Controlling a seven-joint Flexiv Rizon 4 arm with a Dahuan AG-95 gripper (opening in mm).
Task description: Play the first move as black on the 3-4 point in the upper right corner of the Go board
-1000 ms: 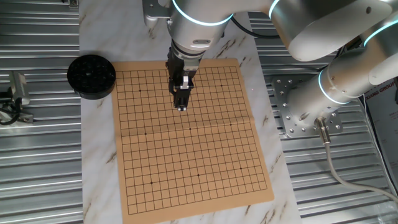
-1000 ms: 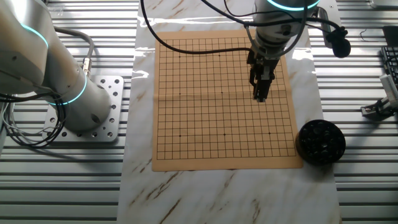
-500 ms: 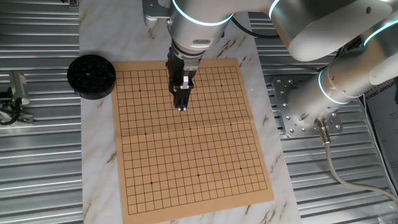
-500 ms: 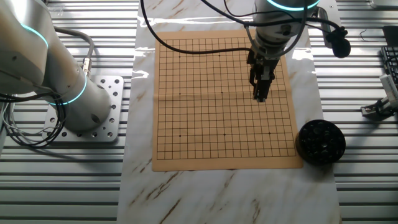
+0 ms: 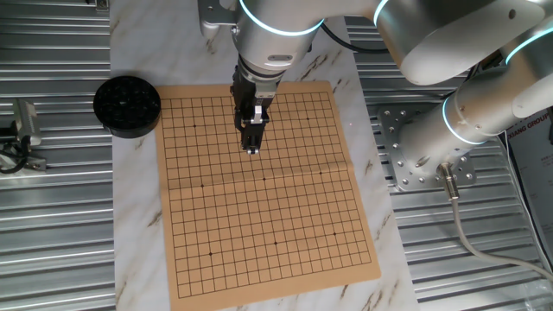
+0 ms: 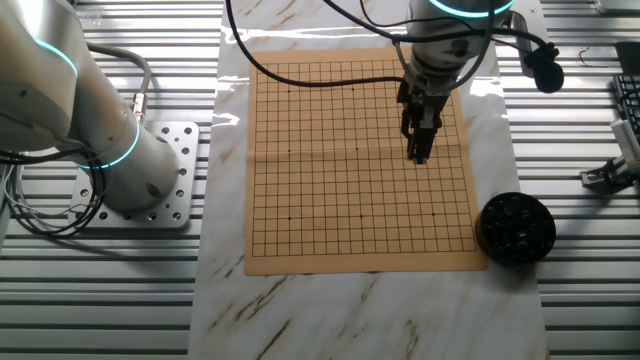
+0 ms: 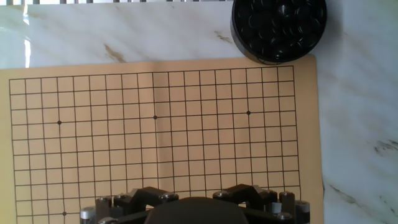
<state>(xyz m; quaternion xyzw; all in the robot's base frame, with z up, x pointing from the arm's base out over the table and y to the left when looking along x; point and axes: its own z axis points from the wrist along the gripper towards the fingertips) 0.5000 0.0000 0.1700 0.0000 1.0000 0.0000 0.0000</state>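
No stone lay anywhere on the board (image 5: 259, 190) at the time of inspection; every intersection visible in all three views was bare. The board rested flat on a marble-patterned mat (image 5: 138, 216), square to it, presumably so the grid stayed fixed for placement. A round black bowl (image 5: 127, 105) stood on the mat just off one corner of the board, touching or nearly touching its edge; the hand view showed it filled with black stones (image 7: 278, 22), untouched as far as could be judged.

The gripper (image 5: 251, 145) hung above the middle portion of the board, pointing straight down, clear of the surface. Its fingers were fully open, and no stone was seen between them. In the hand view only the finger bases showed at the lower edge.

Judgement: the task had not progressed beyond its start. A stone had first to be taken from the bowl, which stood well apart from the gripper. The bowl's position beside one corner suggested a short carry to the target point.
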